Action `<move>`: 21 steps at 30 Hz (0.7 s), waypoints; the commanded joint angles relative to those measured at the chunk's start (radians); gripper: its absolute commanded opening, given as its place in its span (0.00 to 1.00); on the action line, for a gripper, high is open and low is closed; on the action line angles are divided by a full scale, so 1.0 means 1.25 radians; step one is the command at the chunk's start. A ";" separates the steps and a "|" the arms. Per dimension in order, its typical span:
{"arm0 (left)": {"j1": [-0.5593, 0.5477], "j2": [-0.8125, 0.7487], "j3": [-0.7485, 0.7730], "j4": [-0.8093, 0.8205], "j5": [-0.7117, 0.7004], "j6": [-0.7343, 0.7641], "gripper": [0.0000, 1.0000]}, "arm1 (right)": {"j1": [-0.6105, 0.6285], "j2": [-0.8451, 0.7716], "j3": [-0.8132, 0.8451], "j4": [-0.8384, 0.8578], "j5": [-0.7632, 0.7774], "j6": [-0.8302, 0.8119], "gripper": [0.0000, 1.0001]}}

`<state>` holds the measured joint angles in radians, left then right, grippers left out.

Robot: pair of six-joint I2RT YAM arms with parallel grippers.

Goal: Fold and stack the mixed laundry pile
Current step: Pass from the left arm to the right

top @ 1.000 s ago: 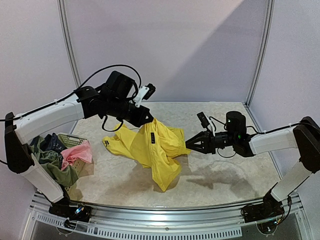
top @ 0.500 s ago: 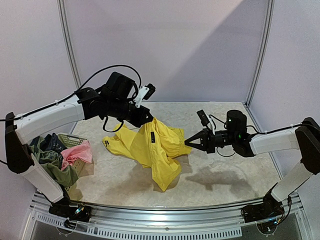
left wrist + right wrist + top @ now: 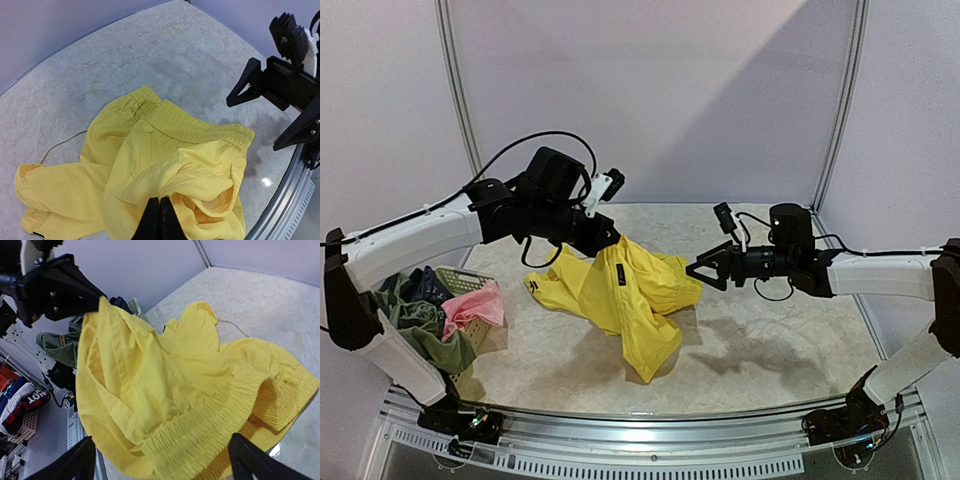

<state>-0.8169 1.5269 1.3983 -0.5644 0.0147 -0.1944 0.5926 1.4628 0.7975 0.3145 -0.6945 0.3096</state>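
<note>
Over the table point(image 3: 770, 340), the left end effector point(image 3: 613, 241) pinches the yellow shorts point(image 3: 632, 300) aloft, cloth trailing below it; the right end effector point(image 3: 694, 270) gapes wide just beside them. From the left wrist, its fingers point(image 3: 152, 222) clamp yellow fabric. From the right wrist, the fingers stand spread, shorts bunched ahead.

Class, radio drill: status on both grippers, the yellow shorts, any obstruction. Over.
Left gripper shut on yellow shorts, one part held up, rest draped on table. Right gripper open beside waistband. Nothing between them; other laundry in basket, left.
</note>
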 commanded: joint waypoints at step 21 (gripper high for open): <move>0.008 -0.038 -0.031 0.016 -0.008 0.006 0.00 | 0.003 0.111 -0.025 0.193 -0.247 0.374 0.80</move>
<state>-0.8169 1.5135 1.3758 -0.5594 0.0242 -0.1928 0.5930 1.6371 0.7792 0.6174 -0.9825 0.7788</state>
